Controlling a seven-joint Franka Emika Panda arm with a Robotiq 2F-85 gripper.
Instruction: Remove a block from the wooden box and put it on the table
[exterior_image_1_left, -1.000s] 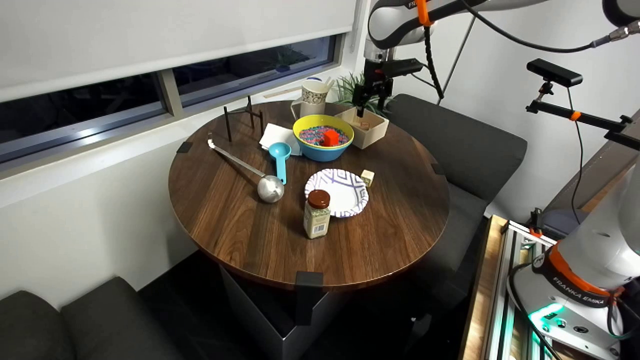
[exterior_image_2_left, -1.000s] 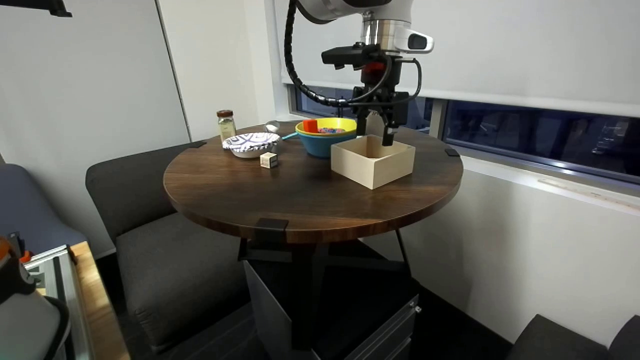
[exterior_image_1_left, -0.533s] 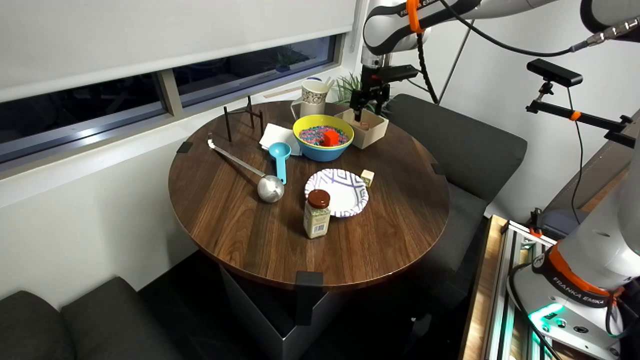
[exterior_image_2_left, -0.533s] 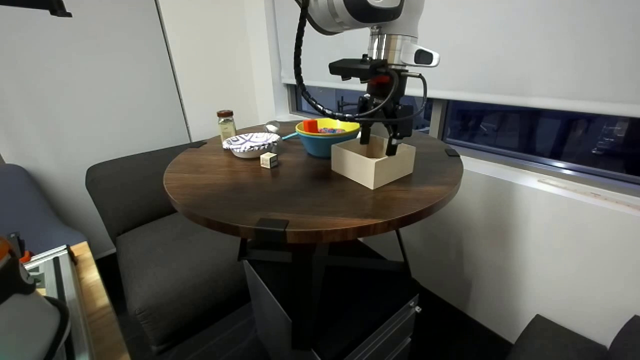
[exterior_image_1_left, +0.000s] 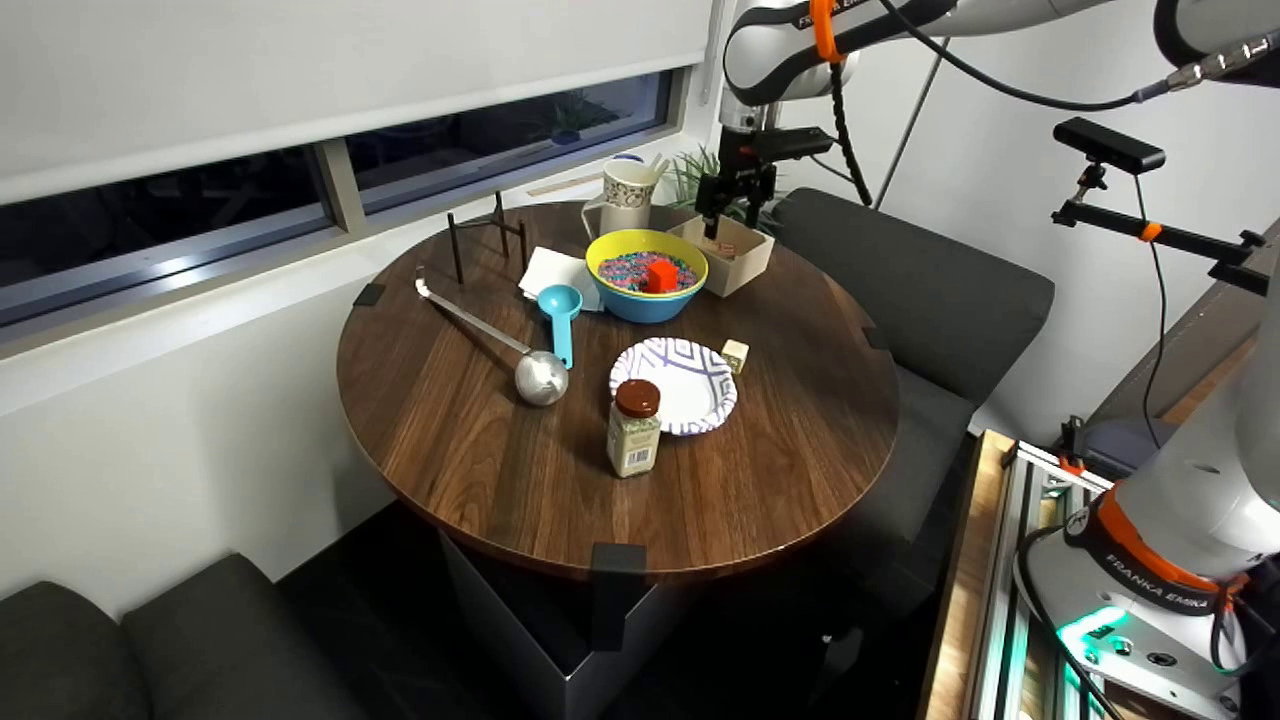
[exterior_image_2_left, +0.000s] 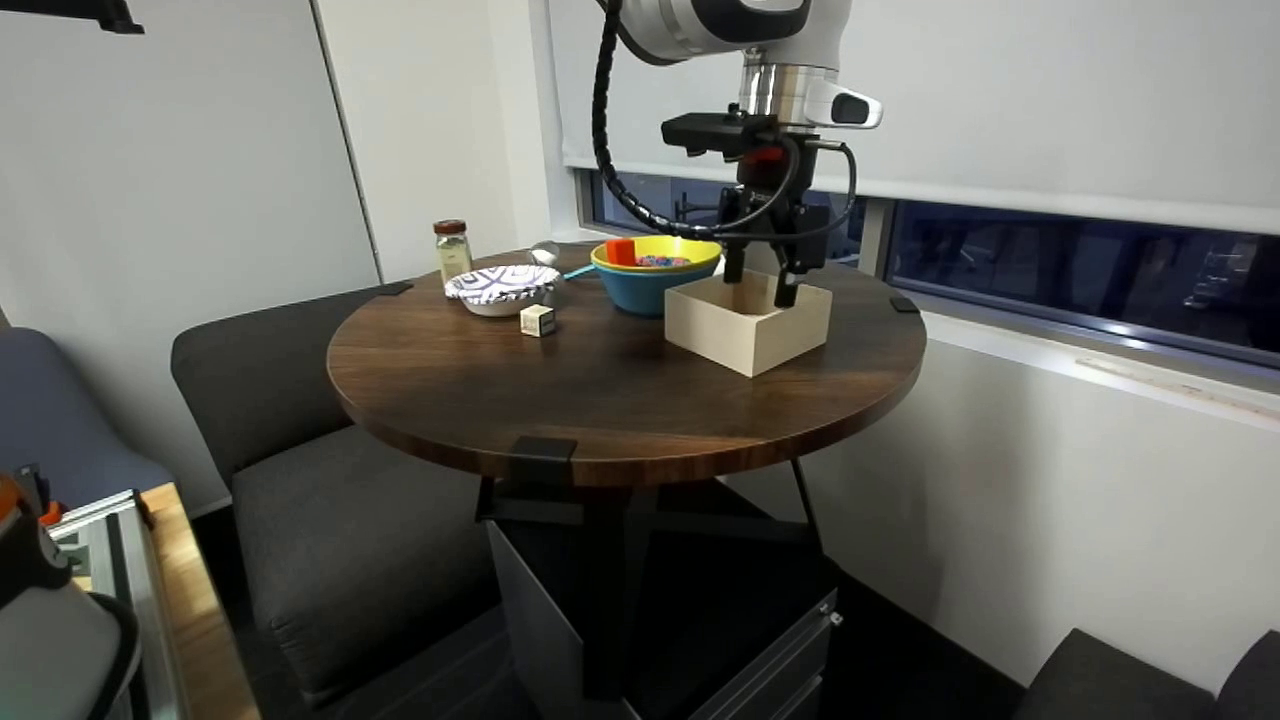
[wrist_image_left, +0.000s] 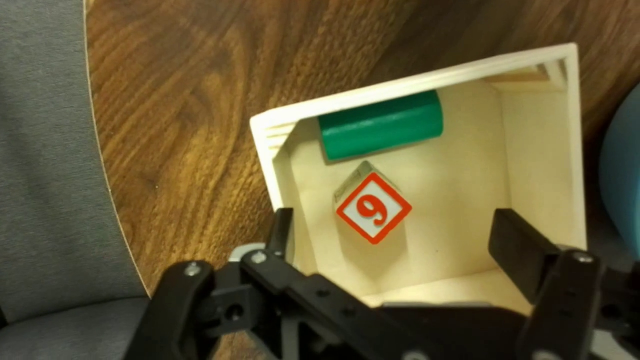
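Gripper (wrist_image_left: 395, 232): in the wrist view, its fingers (wrist_image_left: 520, 245) stood wide apart and had hold of nothing.
Block (wrist_image_left: 374, 209): sat on the floor of the box (wrist_image_left: 420, 82), between the two fingers as that camera saw it, turned cornerwise to the walls, a red 6 or 9 facing up.
Green cylinder (wrist_image_left: 382, 125): lay on its side along one wall of the box, near the block.
Table (wrist_image_left: 200, 100): showed dark wood under the box, a grey seat (wrist_image_left: 45, 150) past its edge.
Paper bowl (exterior_image_1_left: 690, 385): in an exterior view, sat on the table, the jar (exterior_image_1_left: 635, 440) upright just beside it and the cube (exterior_image_1_left: 735, 356) close by its rim.
Yellow bowl (exterior_image_1_left: 640, 241): was nested in a blue bowl (exterior_image_1_left: 645, 310) just beside the box, with coloured bits (exterior_image_1_left: 628, 268) and a red piece (exterior_image_1_left: 661, 277) in it.
Scoop (exterior_image_1_left: 561, 335): lay by the napkin (exterior_image_1_left: 548, 270), the ladle (exterior_image_1_left: 541, 378) near it.
Mug (exterior_image_1_left: 626, 190): stood behind the bowls.
Gripper (exterior_image_2_left: 760, 289): in an exterior view, hung at the box, spread fingers down; whether they touched its rim could not be told.
Jar (exterior_image_2_left: 454, 250): stood well apart from the box there.
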